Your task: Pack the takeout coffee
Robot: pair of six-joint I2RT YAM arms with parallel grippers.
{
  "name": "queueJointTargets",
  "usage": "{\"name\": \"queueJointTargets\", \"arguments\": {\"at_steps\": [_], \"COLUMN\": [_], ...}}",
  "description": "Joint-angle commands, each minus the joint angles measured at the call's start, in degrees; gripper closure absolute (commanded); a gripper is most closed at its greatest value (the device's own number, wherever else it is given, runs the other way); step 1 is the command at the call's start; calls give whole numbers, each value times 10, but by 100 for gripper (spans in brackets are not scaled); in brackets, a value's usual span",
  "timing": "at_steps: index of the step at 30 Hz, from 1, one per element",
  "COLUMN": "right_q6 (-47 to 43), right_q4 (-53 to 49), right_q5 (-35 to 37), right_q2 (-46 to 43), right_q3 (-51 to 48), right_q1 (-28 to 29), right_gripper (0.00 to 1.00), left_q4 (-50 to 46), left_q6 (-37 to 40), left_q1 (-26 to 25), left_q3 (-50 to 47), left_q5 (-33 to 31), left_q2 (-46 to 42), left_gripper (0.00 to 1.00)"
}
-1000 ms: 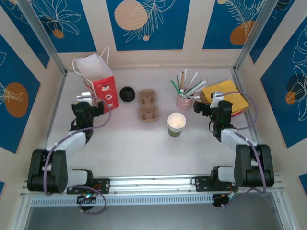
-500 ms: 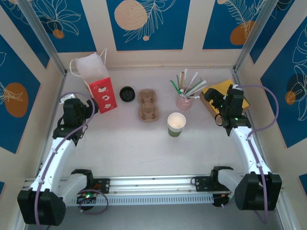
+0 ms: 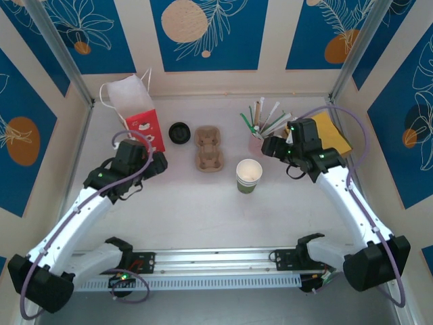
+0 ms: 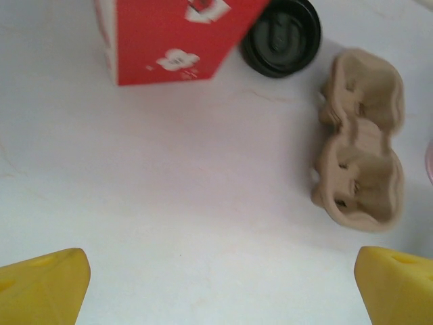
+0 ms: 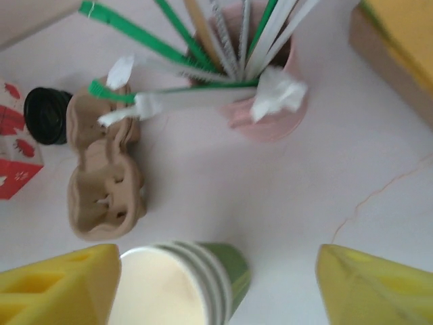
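The takeout coffee, a lidless green paper cup (image 3: 248,175) with a white inside, stands mid-table; in the right wrist view the cup (image 5: 183,284) sits low between my yellow fingers, close to the left one. A loose black lid (image 3: 179,132) lies beside the red paper bag (image 3: 139,118). My right gripper (image 3: 268,149) hovers open just right of the cup, its jaws (image 5: 216,284) wide apart. My left gripper (image 3: 157,166) is open over bare table below the bag, with nothing between its fingers (image 4: 223,291).
A brown pulp cup carrier (image 3: 208,147) lies between the lid and the cup. A pink holder of straws and stirrers (image 3: 258,143) stands right behind my right gripper. Yellow napkins (image 3: 331,132) lie at the far right. Blue patterned walls close the table in.
Both arms have stretched out from their folded pose. The left gripper swung right, away from the bag. The right gripper moved left from the napkins to beside the lidless cup.
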Motion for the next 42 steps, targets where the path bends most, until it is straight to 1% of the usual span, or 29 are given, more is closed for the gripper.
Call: {"name": "queueJointTargets", "arguments": {"at_steps": [1, 2, 4, 6, 7, 9, 10, 11, 13, 14, 15, 17, 20, 25, 29, 32, 41, 42], "right_q6": [-20, -20, -14, -12, -8, 2, 12, 20, 32, 40, 47, 59, 72, 82, 79, 69, 33, 32], "right_q4": [-103, -114, -139, -151, -158, -172, -184, -194, -209, -217, -223, -223, -220, -225, -241, -242, -233, -232], "right_q5": [-29, -34, -33, -41, -43, -44, -42, -44, -34, -24, -13, -2, 4, 14, 32, 38, 20, 16], "right_q2": [36, 45, 67, 83, 93, 113, 125, 137, 149, 153, 152, 151, 157, 177, 188, 186, 203, 204], "right_q3": [38, 45, 55, 61, 62, 67, 71, 75, 81, 86, 90, 90, 88, 100, 112, 119, 131, 130], "right_q1": [24, 29, 42, 53, 60, 71, 77, 81, 94, 102, 107, 113, 116, 125, 126, 121, 94, 92], "right_gripper": [39, 45, 47, 53, 54, 62, 63, 64, 64, 67, 68, 71, 74, 77, 79, 79, 80, 82], "left_q4": [-66, -84, -110, -128, -131, -138, -142, -137, -130, -121, -114, -118, -128, -121, -99, -86, -71, -71], "left_q6": [-31, -29, -23, -12, -1, 7, 12, 32, 48, 58, 66, 74, 107, 132, 147, 139, 124, 124], "left_q1": [-52, -68, -90, -102, -107, -114, -114, -116, -128, -129, -129, -129, -129, -129, -129, -129, -130, -131], "left_q3": [57, 79, 120, 152, 163, 176, 182, 186, 186, 181, 178, 179, 190, 189, 182, 180, 186, 188], "left_q5": [-18, -19, -20, -18, -20, -22, -13, 4, -2, 2, 10, 21, 49, 67, 68, 71, 85, 85], "left_q2": [54, 75, 120, 154, 168, 186, 192, 193, 186, 179, 174, 171, 176, 156, 143, 148, 171, 173], "left_gripper": [0, 0, 0, 0, 0, 0, 0, 0, 0, 0, 0, 0, 0, 0, 0, 0, 0, 0]}}
